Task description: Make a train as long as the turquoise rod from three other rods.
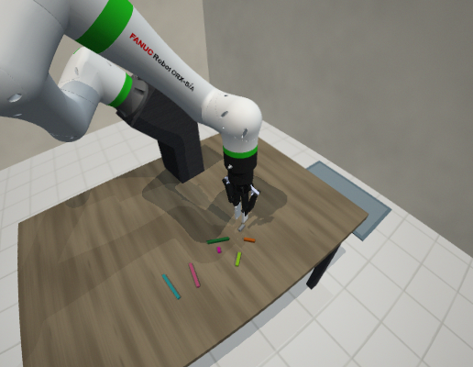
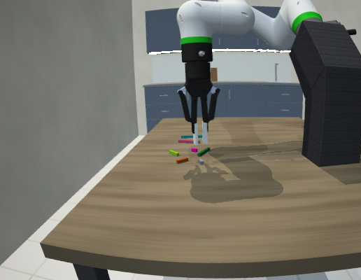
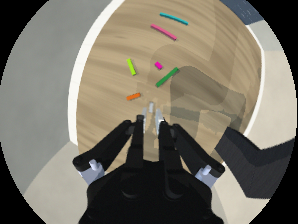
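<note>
My black pincer with pale fingertips (image 1: 240, 219) (image 2: 200, 143) stands slightly apart, holding nothing, above the table. Just below it lies the short grey rod (image 1: 241, 227) (image 2: 201, 162) (image 3: 151, 107); I'd expect it light and stiff, best taken mid-length by its long sides. Beyond lie the stubby magenta rod (image 1: 219, 250) (image 2: 194, 150) (image 3: 158, 65), likely fiddly, and lime-green rod (image 1: 238, 259) (image 2: 173, 152) (image 3: 131, 66); farthest, the long turquoise rod (image 1: 170, 286) (image 2: 190, 136) (image 3: 174, 19).

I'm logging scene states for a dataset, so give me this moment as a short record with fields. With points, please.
target length: turquoise rod (image 1: 170, 286) (image 2: 190, 136) (image 3: 174, 19)
fitting trio: magenta rod (image 1: 218, 250) (image 2: 194, 150) (image 3: 158, 65), grey rod (image 1: 241, 227) (image 2: 201, 162) (image 3: 151, 107), lime rod (image 1: 238, 259) (image 2: 173, 152) (image 3: 131, 66)
other rods: pink rod (image 1: 194, 275) (image 2: 187, 141) (image 3: 164, 32), green rod (image 1: 218, 239) (image 2: 203, 152) (image 3: 167, 77), orange rod (image 1: 249, 239) (image 2: 182, 160) (image 3: 133, 96)
train: none; the trio lie apart
end effector (image 1: 240, 219) (image 2: 200, 143) (image 3: 151, 113): above the table, narrowly open, empty
likely next: lowering onto the grey rod
</note>
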Robot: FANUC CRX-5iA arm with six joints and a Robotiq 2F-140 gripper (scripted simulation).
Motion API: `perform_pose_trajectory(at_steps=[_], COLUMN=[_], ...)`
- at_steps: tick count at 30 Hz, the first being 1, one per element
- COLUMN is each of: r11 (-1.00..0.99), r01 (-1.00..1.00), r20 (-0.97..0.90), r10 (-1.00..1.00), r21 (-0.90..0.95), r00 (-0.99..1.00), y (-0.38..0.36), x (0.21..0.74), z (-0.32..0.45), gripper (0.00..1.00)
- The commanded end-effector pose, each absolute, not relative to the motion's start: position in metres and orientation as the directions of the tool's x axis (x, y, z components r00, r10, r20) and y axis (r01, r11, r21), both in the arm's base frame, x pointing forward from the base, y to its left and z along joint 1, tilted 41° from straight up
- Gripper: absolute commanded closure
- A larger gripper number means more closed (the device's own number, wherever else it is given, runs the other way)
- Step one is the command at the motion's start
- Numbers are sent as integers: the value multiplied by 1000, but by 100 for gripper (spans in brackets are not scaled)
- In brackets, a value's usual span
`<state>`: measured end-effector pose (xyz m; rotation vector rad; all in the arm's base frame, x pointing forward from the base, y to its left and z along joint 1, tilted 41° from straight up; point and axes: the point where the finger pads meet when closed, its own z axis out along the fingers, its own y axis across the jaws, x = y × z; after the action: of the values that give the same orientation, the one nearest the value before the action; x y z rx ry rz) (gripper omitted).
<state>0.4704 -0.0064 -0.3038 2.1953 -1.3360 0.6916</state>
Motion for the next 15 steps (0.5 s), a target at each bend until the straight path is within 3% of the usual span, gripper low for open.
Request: perform_pose_trajectory(at_steps=[1,15], r11=[-412,-412], r01=[-901,-901], r20=[636,636], r10=[-661,-661], r21=[135,135], r00=[397,397], y=[-7,-18], x=[471,474], z=[-305,-319], gripper=[85,85])
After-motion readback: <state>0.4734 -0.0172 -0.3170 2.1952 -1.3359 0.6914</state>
